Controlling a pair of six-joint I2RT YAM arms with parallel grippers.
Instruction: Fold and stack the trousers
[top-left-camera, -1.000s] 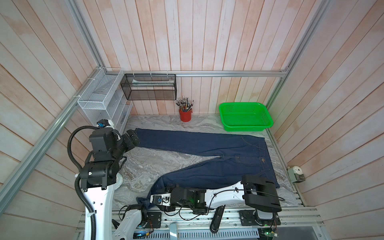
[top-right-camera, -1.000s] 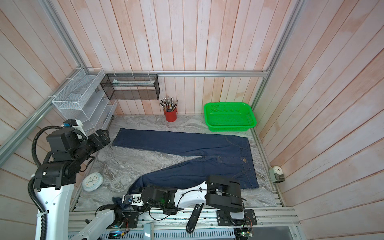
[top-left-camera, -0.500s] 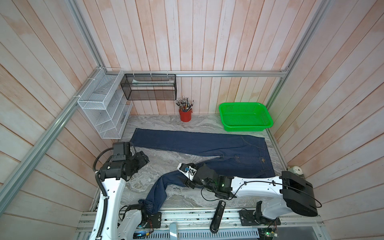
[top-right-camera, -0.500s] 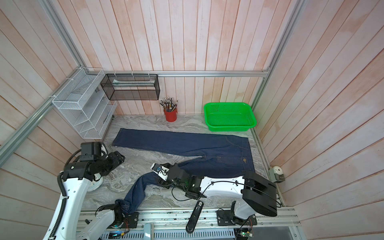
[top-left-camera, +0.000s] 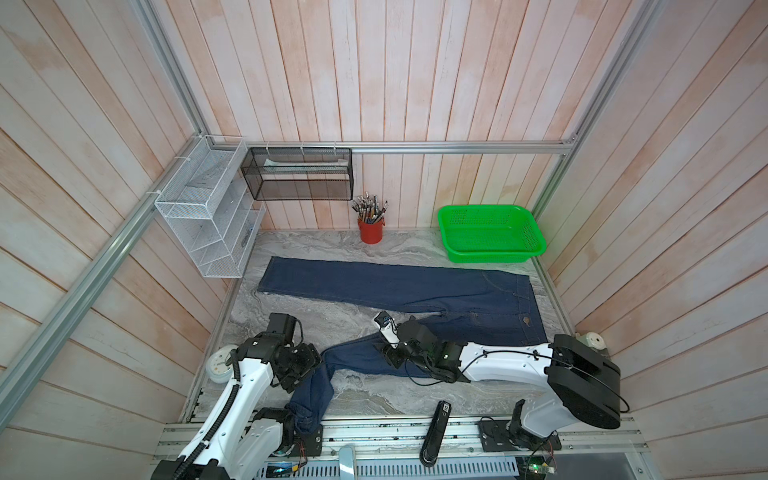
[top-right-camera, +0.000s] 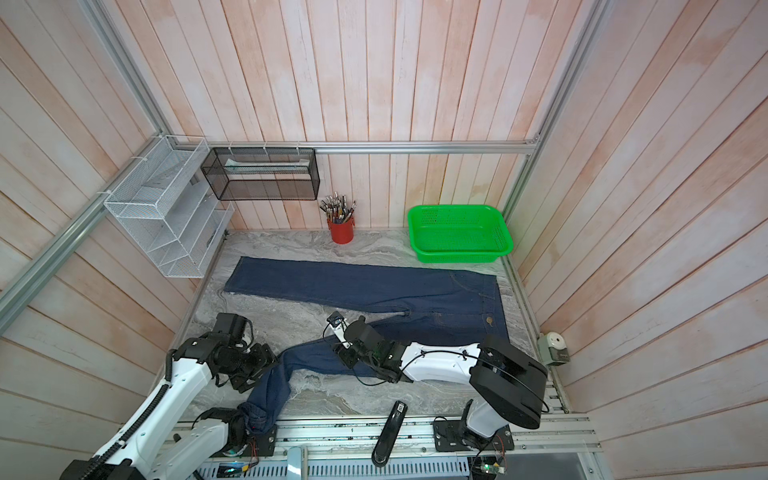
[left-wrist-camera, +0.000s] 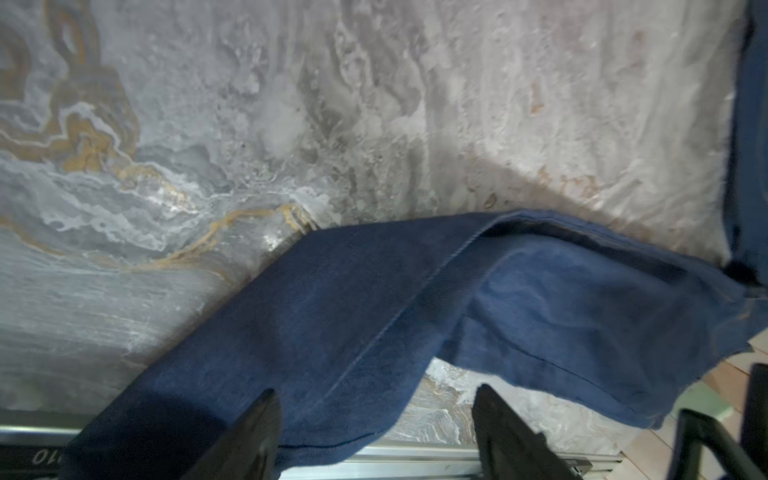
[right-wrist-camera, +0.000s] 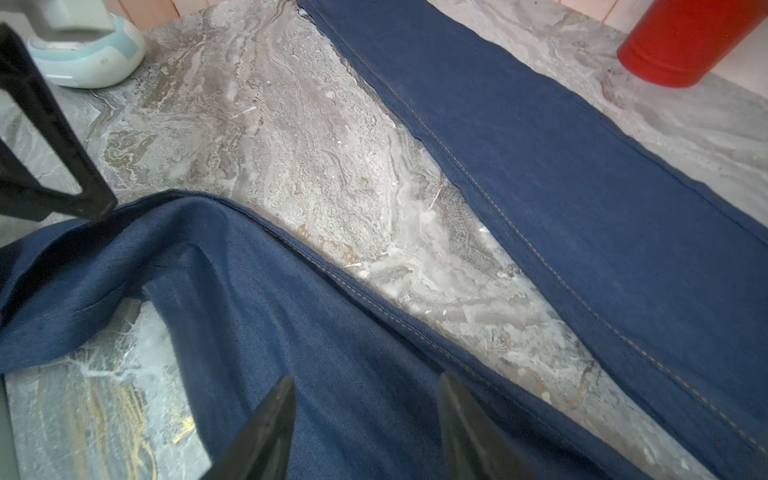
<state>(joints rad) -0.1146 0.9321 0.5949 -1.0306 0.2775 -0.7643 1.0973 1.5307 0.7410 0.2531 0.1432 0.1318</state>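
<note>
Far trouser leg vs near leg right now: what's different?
The far leg lies flat and straight on the table; the near leg is bent partway. The far leg's hem rests on the tabletop; the near leg's hem bunches past the front edge. The left gripper and right gripper, both open, are over the near leg; neither is over the far leg. Shared: same dark blue denim.

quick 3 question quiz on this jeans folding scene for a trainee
1. True or false: both legs of the trousers lie straight and flat.
2. Which sits closest to the waistband? A green basket, B red cup, C white wire rack.
3. Fill in: the left gripper and right gripper, jaws apart, are both at the ___ leg (straight or bent).
Key: 1 false, the near leg is bent; 2 A; 3 bent.
</note>
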